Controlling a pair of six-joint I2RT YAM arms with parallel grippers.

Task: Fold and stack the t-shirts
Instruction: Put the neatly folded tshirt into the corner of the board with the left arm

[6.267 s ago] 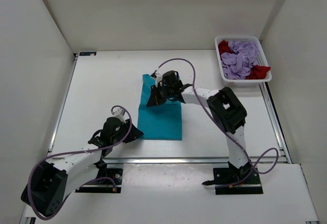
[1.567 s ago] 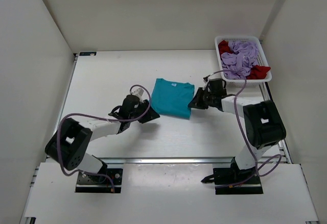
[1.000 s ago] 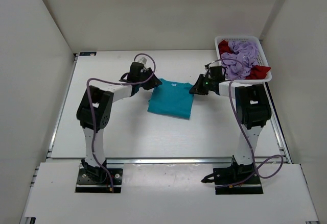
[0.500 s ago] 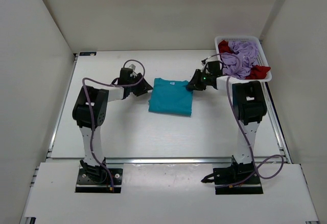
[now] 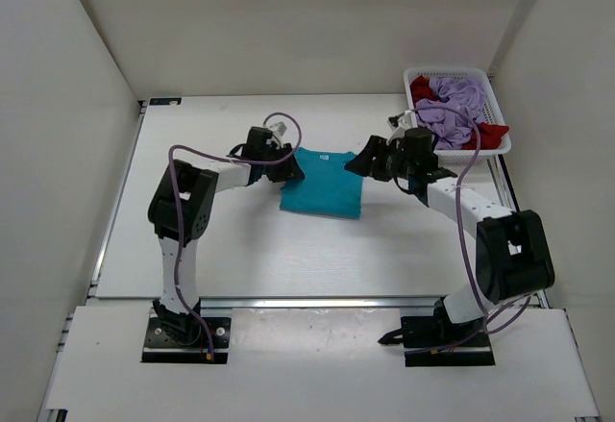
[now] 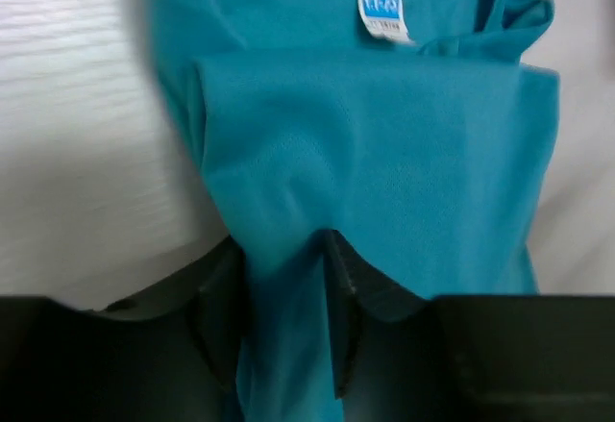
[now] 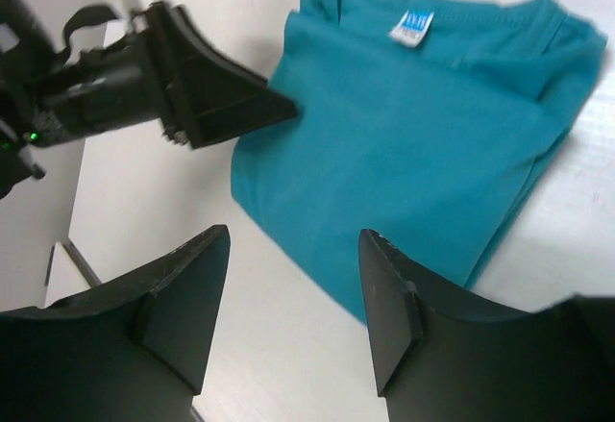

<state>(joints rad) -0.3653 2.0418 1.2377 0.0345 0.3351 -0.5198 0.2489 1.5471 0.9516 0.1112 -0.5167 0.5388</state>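
Shirt [image 5: 322,185] teal, folded | collar toward far edge | long axis left-right

teal t-shirt [image 7: 432,143]: soft matt cloth
neck tag [image 6: 381,12]: white woven cloth
surface [image 5: 231,239]: smooth white, matt
basket [image 5: 497,109]: white plastic mesh
right hand [image 7: 288,316]: black matt plastic

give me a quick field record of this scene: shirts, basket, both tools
teal shirt: folded, flat on table, neck label up
lavender shirt: bunched in basket
red shirt: bunched in basket, partly under lavender
left tool: fingers either side of a teal shirt fold
right tool: open, above table beside teal shirt, holding nothing
stack: not yet started
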